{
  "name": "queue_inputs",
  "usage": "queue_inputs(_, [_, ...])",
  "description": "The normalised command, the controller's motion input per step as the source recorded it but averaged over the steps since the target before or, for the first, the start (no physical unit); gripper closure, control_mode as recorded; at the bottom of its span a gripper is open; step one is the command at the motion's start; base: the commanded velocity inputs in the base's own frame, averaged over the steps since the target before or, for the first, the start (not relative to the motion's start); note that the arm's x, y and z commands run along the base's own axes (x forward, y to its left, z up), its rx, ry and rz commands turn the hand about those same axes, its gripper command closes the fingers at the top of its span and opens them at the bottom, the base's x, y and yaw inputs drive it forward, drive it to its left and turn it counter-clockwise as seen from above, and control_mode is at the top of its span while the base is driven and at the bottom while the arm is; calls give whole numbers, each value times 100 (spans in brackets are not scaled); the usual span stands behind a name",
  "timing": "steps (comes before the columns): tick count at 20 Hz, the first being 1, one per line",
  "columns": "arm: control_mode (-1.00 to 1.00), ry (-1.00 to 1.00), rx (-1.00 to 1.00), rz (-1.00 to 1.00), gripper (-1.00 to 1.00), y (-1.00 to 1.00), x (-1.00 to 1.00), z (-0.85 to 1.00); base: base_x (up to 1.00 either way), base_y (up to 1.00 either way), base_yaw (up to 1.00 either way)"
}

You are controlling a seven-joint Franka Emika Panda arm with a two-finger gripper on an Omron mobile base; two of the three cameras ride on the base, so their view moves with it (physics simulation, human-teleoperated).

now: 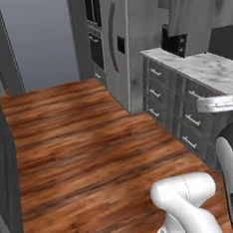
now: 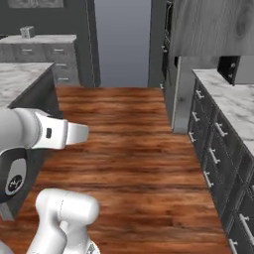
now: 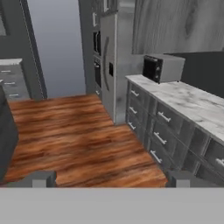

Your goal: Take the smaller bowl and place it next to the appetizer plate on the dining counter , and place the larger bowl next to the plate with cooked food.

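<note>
The gripper (image 3: pixel 111 179) is open wide and holds nothing. Its two tips (image 3: pixel 41 178) stand far apart with just air between them.

Where the two bowls and the two plates are, I cannot tell from here. So I cannot say which way a bowl faces. A bowl is round, so I think it has no long side anyway. What will matter is whether its open side faces up.

Ahead of the gripper is the wood floor (image 3: pixel 74 131). Ahead and to its right is a marble counter with grey drawers (image 3: pixel 166 127), and a microwave (image 3: pixel 162 68) sits on top of it. Straight ahead, further off, is the fridge (image 3: pixel 109 65). To the left of the gripper is another marble top (image 2: pixel 20 74) with a dark side. I think that one is the dining counter. Its long side seems to run the same way the gripper points, but I only see a part of it.

What could go wrong?
- The robot may have to drive and turn to find the bowls. The arm sticks out in front, so it could bump the drawers or the dark side of the counter.
- Both tops are marble. A bowl could end up on the one with drawers by mistake.
- The bowls could get mixed up, so the small one lands by the wrong plate.
</note>
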Motion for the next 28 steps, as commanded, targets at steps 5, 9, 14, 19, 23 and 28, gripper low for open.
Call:
queue_inputs(5, [100, 0, 0, 0, -100, 0, 0, 0, 0, 6, -52])
queue_inputs(9, [100, 0, 0, 0, -100, 0, 0, 0, 3, 0, -58])
queue_inputs(14, [100, 0, 0, 0, -100, 0, 0, 0, 4, -3, -52])
queue_inputs(19, [100, 0, 0, 0, -100, 0, 0, 0, 6, -3, -48])
queue_inputs(23, [100, 0, 0, 0, -100, 0, 0, 0, 29, 0, -46])
queue_inputs(28, [100, 0, 0, 0, -100, 0, 0, 0, 69, 0, -40])
